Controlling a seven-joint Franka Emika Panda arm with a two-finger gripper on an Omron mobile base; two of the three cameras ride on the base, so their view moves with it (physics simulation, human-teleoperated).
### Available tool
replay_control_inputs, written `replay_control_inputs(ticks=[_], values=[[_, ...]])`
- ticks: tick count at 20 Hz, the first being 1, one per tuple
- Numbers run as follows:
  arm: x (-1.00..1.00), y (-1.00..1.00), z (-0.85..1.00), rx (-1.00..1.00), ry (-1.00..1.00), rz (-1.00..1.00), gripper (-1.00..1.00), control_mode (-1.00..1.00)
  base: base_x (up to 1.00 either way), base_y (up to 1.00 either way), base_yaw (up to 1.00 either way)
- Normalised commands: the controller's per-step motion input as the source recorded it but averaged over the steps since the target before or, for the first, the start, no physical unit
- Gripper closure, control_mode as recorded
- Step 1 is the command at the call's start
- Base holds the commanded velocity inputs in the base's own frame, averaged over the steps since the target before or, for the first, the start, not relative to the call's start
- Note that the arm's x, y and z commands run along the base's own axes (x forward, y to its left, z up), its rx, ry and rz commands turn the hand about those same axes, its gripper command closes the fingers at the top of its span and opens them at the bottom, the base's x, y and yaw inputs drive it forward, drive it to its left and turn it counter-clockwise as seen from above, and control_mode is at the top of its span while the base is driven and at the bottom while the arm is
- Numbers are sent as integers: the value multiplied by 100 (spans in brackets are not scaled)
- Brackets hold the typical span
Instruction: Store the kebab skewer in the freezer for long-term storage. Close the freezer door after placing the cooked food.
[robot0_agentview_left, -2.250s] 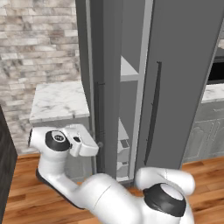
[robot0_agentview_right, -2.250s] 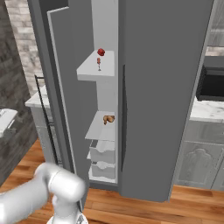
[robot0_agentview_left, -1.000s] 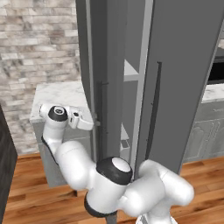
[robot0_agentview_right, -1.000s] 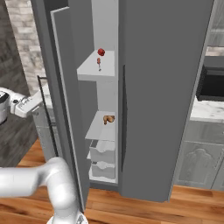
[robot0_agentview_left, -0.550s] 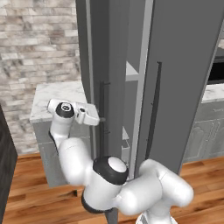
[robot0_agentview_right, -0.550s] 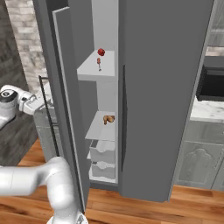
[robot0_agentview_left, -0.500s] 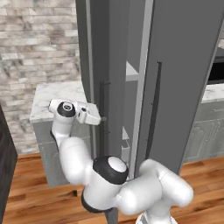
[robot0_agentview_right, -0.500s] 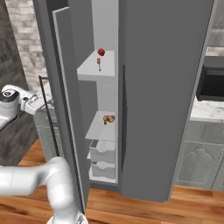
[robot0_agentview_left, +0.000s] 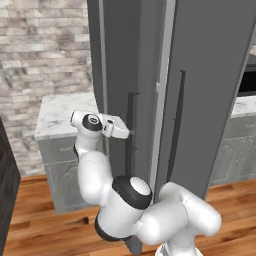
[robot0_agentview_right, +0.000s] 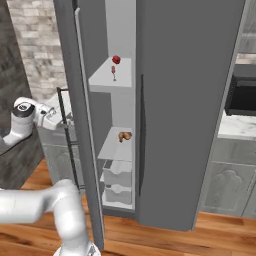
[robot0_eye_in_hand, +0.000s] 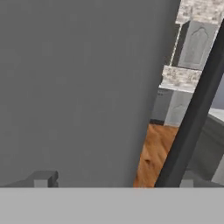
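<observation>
We see the gripper (robot0_agentview_left: 131, 132) spread wide and holding nothing, its fingertips up against the outer face of the freezer door (robot0_agentview_right: 75, 125), just beside the door's black bar handle (robot0_eye_in_hand: 192, 113). The door stands partly open on the freezer (robot0_agentview_right: 190, 100), and the kebab skewer (robot0_agentview_right: 113, 71) stands on the upper white shelf beside a round red food (robot0_agentview_right: 116, 59). A brown lump (robot0_agentview_right: 124, 135) lies on the shelf below.

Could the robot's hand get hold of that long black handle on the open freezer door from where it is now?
Probably yes. The hand is open and right up against the handle on the outer face of the freezer door. In the hand view the handle passes beside one fingertip, and nothing stands between them.
</observation>
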Motion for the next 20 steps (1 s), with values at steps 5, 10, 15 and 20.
replay_control_inputs(ticks=[5,10,15,20], values=[[30,-100,0,7,0,36,-100,-100,0,0,0],[20,-100,0,12,0,42,-100,-100,0,0,0],[24,-100,0,14,0,42,-100,-100,0,0,0],[27,-79,1,13,0,36,-100,-100,0,0,0]])
